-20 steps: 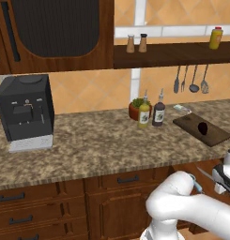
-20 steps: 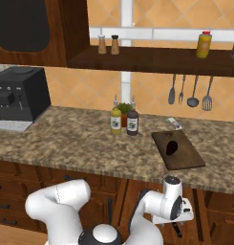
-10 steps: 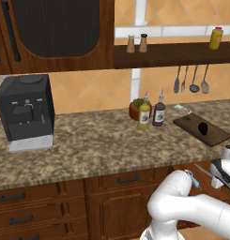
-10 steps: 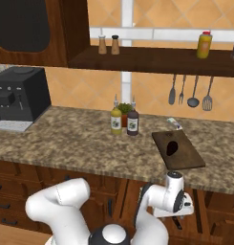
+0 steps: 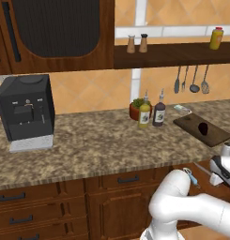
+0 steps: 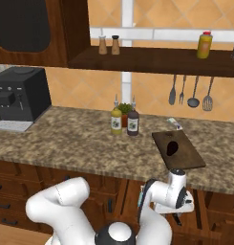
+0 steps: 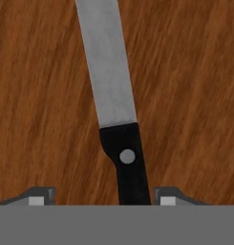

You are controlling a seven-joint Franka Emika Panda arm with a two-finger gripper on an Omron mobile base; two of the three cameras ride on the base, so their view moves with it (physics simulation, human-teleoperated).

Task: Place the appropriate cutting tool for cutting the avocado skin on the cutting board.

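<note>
Down below the counter point(image 6: 80, 146) edge, the pincer point(image 7: 101, 197) hangs open, its tips apart on either side of the knife point(image 7: 113, 105), which lies on brown wood. Up on the counter, the avocado point(image 6: 172, 148) sits on the cutting board point(image 6: 185, 155).

Speckled stone counter point(image 5: 88, 145) with coffee machine point(image 5: 26, 112), two bottles point(image 5: 151, 111), potted plant point(image 5: 135, 108), cutting board point(image 5: 201, 129).

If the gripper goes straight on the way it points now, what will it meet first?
Most likely the knife: its black handle lies between the fingertips of the gripper, blade pointing away, on a brown wooden surface. How far off it is cannot be judged.
</note>
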